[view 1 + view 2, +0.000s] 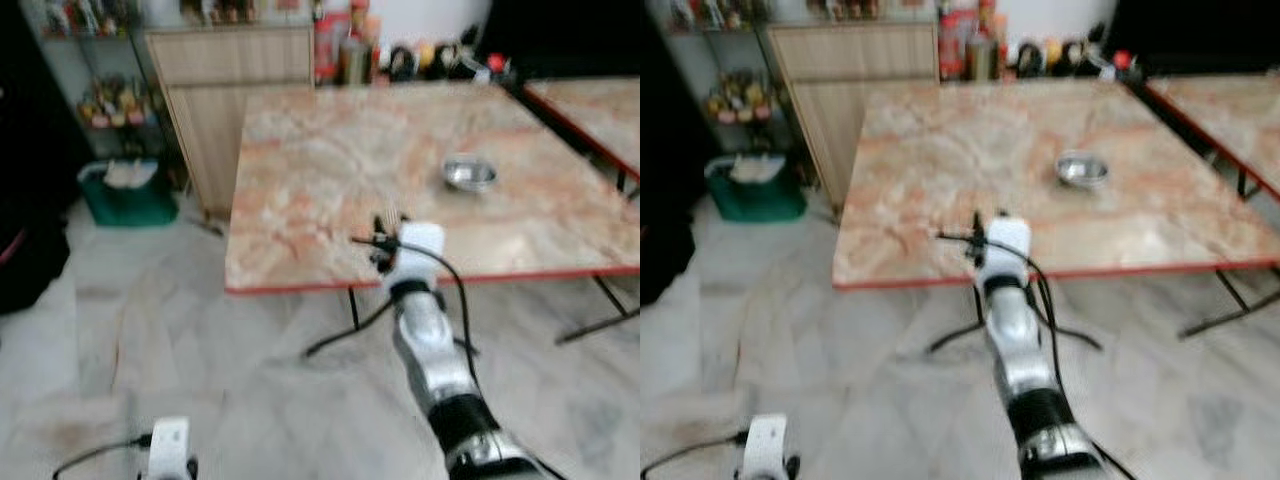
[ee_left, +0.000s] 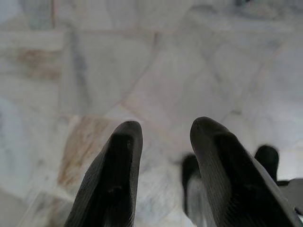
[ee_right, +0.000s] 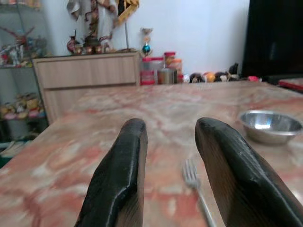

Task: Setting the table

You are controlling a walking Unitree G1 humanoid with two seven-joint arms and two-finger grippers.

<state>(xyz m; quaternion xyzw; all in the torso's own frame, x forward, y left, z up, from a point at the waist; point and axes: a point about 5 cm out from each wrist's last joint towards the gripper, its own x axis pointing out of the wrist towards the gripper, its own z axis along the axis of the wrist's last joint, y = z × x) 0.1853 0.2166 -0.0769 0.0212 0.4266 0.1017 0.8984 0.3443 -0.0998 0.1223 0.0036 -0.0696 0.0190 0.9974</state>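
Right gripper (image 3: 168, 142) over the near table edge, fingers apart.
Fork (image 3: 190, 172) lies under it; steel bowl (image 1: 468, 174) far right; left gripper (image 2: 163, 142) open, low.

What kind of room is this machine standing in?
Probably a home dining area: a marble-patterned table holding a metal bowl and a fork, and a wooden sideboard along the wall.

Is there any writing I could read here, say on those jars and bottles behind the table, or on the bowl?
None can be read.
Jars and bottles at the table's far edge: any labels are too small and blurred.
Steel bowl: no marking visible.
Fork: no marking visible.
Shelf items beside the wooden cabinet: too blurred.
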